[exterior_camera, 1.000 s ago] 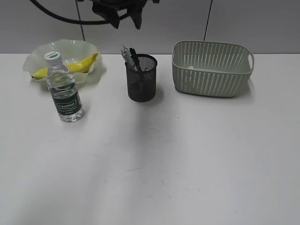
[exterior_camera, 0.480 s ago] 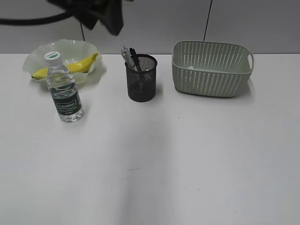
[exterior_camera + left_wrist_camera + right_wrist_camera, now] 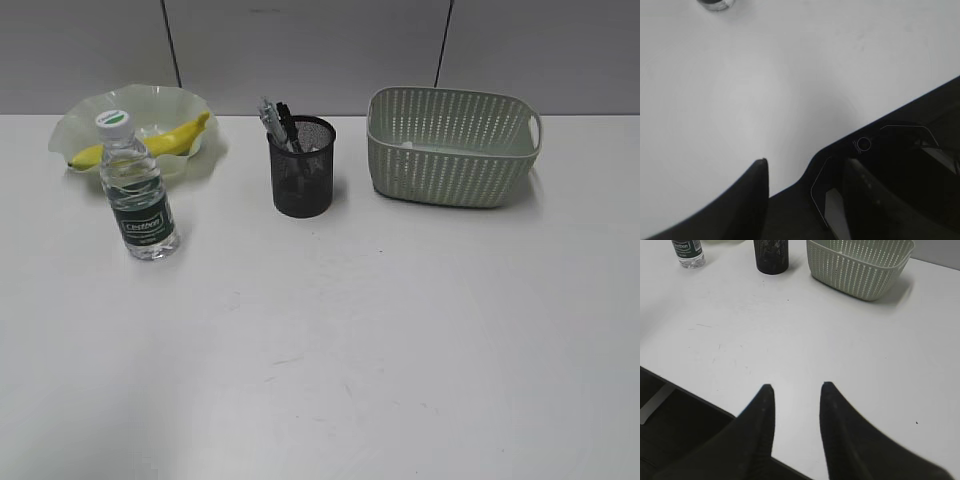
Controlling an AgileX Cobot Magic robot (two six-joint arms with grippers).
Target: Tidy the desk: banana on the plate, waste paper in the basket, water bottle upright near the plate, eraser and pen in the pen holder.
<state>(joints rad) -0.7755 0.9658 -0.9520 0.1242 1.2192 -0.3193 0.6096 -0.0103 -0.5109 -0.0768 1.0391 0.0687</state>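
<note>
Banana (image 3: 150,143) is shown lying in the plate (image 3: 70,125) at the far left of the table (image 3: 400,350). Bottle (image 3: 138,190) is seen upright on its base just in front of the plate, cap up. Pens (image 3: 277,122) are seen standing in the holder (image 3: 301,167) at the middle of the far edge; whether the eraser lies inside cannot be told through the mesh. Basket (image 3: 452,147) is set to the right of the holder, well apart from it; a pale scrap showing through its slots may be the paper, though this cannot be confirmed.

No arm is seen in the exterior view. Left tool (image 3: 805,195) is shown raised over the near table edge, jaws parted and nothing between them. Right tool (image 3: 796,405) is likewise held over the near edge of the table, jaws apart and empty.

By this layout, the task is judged to be complete or nearly so. The remaining risks are judged as follows. The bottle, tall and on a narrow base, could be toppled if an arm were swept across the left side at low height. The holder could be tipped by a brush against the protruding pens. Should the eraser or paper in fact be missing from its container, the task would be ended short.
</note>
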